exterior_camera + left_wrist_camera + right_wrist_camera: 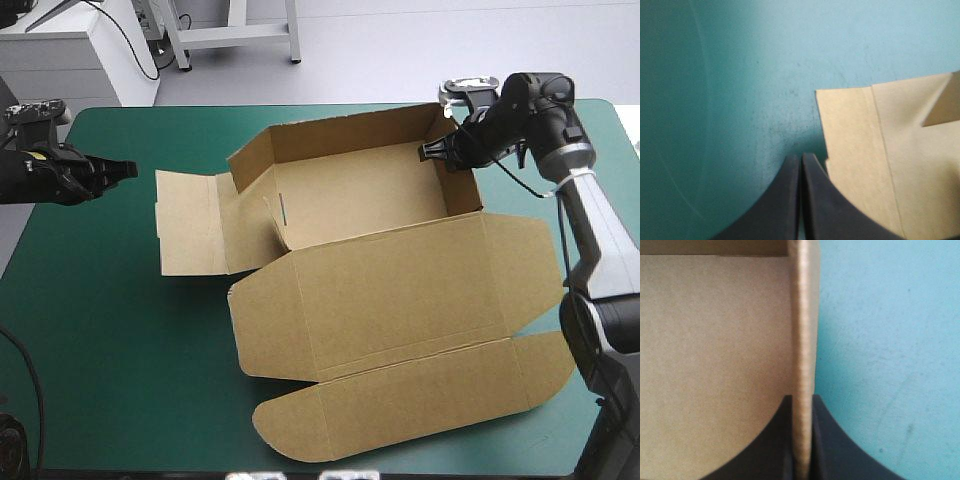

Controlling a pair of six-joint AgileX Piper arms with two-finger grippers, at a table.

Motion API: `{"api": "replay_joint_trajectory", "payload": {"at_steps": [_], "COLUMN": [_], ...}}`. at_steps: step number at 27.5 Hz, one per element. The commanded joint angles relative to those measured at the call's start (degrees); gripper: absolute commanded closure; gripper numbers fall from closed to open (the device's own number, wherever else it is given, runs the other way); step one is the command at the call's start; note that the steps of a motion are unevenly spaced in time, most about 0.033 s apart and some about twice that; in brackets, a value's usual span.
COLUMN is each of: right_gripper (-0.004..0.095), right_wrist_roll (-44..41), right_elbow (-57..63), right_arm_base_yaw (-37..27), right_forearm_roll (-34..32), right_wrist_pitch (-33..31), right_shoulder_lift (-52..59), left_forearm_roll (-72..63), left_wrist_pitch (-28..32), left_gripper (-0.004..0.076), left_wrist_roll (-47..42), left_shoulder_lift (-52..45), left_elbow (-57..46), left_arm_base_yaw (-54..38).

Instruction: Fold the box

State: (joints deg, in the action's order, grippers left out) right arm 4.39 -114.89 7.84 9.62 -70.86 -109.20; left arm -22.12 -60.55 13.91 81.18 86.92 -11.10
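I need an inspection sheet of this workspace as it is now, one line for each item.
Surface: teal-green cover, smooth, with the box on its middle.
Job's things: brown box, an open tray with walls raised; lid flat toward the near edge; left flap lying flat.
Clutter: nothing seen.
Hands: left hand shut, empty, just short of the left flap; right hand shut on the box's right wall.
Cables: a black one by the white cabinet behind the table, beyond the robot's own.
Surroundings: white cabinet and white-legged frame behind the table, back left.
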Motion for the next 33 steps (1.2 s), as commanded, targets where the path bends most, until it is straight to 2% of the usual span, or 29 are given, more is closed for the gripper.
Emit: {"api": "replay_joint_trajectory", "payload": {"at_steps": [1,4,9,14,18,21,26,33], "right_gripper": [0.0928,0.0928,0.0928,0.0928,0.0928,0.0928,0.0928,0.0928], "right_wrist_roll": [-1.00,-2.55,-2.55,-1.25,-0.20,0.35,2.00,2.42], "right_elbow": [-1.76,-1.76,-1.76,-1.76,-1.76,-1.76,-1.76,-1.76], "right_arm_base_yaw": [-0.59,-3.80,-8.10,-12.04,-12.50,-12.50,-12.50,-12.50], "right_forearm_roll": [-0.71,-0.06,2.83,9.06,12.67,15.18,19.54,20.46], "right_wrist_pitch": [-0.74,-0.74,-0.74,-0.74,-0.74,-0.74,-0.58,1.69], "right_shoulder_lift": [9.86,15.54,20.75,23.99,25.64,25.87,25.87,24.60], "left_forearm_roll": [-4.37,-13.59,-19.93,-35.48,-48.58,-54.73,-58.57,-58.53], "left_wrist_pitch": [5.08,4.88,4.27,-2.23,-8.44,-10.72,-13.27,-13.27], "left_gripper": [0.0732,0.0732,0.0732,0.0732,0.0732,0.0732,0.0732,0.0732], "left_wrist_roll": [-0.76,-0.36,0.22,6.31,11.79,13.72,14.85,15.28], "left_shoulder_lift": [-0.30,1.47,1.72,2.87,3.69,3.69,3.04,0.11], "left_elbow": [1.46,1.46,1.46,1.46,1.46,1.46,1.46,1.46], "left_arm_base_yaw": [-1.43,-6.53,-10.79,-12.33,-12.33,-12.33,-12.22,-8.52]}}
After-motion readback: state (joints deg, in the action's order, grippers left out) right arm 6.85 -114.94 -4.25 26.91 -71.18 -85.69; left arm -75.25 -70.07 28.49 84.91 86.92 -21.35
